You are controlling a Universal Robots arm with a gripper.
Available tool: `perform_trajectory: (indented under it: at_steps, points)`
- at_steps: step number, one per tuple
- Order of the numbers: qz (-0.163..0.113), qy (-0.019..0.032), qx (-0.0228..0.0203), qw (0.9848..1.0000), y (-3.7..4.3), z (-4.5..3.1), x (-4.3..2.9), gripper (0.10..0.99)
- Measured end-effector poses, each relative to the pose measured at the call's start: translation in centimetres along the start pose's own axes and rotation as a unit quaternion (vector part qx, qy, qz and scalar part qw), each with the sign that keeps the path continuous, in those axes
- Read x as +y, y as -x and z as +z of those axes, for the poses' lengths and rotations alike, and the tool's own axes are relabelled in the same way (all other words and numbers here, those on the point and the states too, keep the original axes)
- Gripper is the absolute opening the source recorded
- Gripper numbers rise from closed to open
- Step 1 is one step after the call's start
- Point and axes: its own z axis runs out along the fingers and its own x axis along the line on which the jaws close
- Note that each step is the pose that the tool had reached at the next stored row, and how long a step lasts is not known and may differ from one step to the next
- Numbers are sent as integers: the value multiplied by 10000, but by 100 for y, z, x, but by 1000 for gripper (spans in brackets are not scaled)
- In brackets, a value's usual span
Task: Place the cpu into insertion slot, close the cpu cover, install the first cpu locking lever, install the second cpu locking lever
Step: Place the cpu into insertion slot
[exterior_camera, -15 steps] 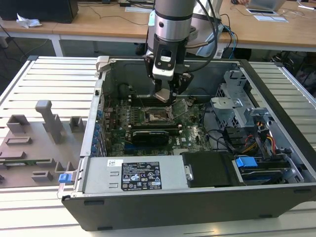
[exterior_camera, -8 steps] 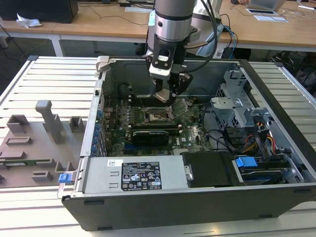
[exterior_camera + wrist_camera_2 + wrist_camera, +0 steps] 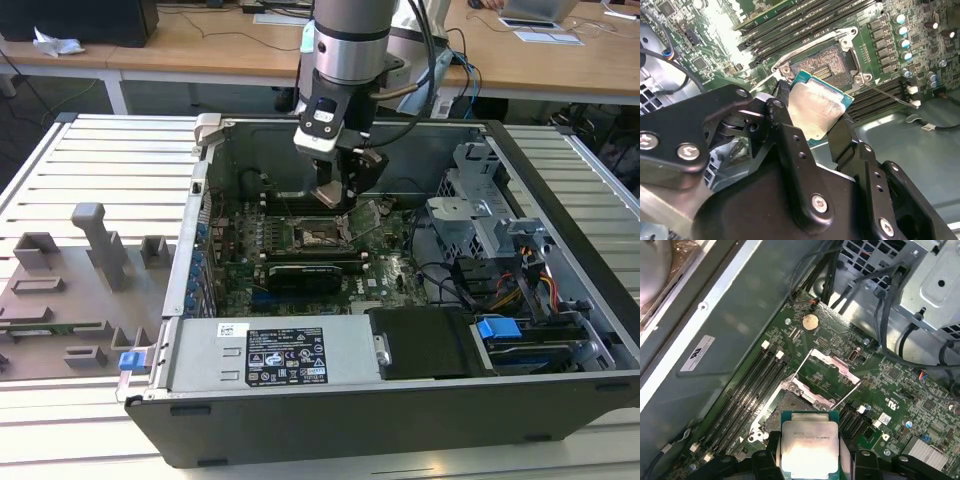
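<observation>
cpu [image 3: 810,446] is gripped between the closed-in fingers of the end effector [image 3: 812,117] and held just above the insertion slot [image 3: 826,65], unseated. cpu cover [image 3: 835,362] is seen flipped open.

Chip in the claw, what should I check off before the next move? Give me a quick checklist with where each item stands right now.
1. Chip gripped firmly: ok, the claw clamps it by two opposite edges.
2. Socket empty: ok, its bare contacts show in the second wrist view.
3. Cover out of the way: ok, it is flipped up off the socket.
4. Lever clear of the socket: ok, it is swung out to the side.
5. Chip's corners matched to the socket: cannot tell.
6. Chip seated: not ok, it hangs above the socket.
</observation>
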Motion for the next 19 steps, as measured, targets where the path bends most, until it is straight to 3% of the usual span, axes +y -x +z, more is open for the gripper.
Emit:
perform_trajectory:
  at_steps: [4,10,19]
  points:
    - [247,-5,-17,9997,1,1,1,545]
    - [632,-14,-43,9980,1,2,2,545]
    - [1146,-25,-78,9934,3,4,4,545]
